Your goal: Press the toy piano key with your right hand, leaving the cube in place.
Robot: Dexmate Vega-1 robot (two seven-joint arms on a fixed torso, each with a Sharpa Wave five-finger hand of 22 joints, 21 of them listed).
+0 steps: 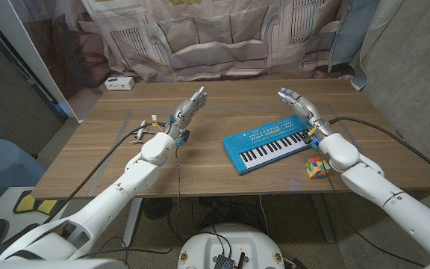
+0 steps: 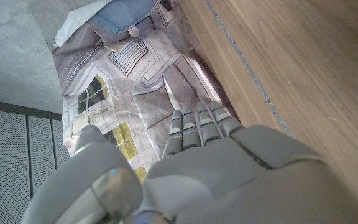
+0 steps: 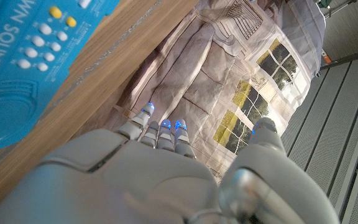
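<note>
On the wooden table (image 1: 200,161) before us, the blue toy piano (image 1: 268,141) lies angled right of centre, its white keys toward our side and its button panel toward the far edge. Just beside its near right corner sits the multicoloured puzzle cube (image 1: 316,168), close to the piano but, as far as we can tell, not touching it. Our right hand (image 1: 298,103) is raised beyond the piano's far right end, fingers extended and apart, holding nothing; from the right wrist camera we see those fingers (image 3: 160,134) reaching toward the patterned curtain, with the piano's blue panel (image 3: 23,50) off to one side, so the hand is past the instrument, not over the keys. Our left hand (image 1: 187,109) is likewise lifted and empty on the other side of the table, fingers straight, well apart from the piano; a small white toy airplane (image 1: 145,131) lies near that arm. We judge the task hardly begun: no key is pressed and no finger touches the piano. What remains is to bring the right hand back over the keyboard and press a key. That path passes near the cube, so the forearm must stay clear of it.
</note>
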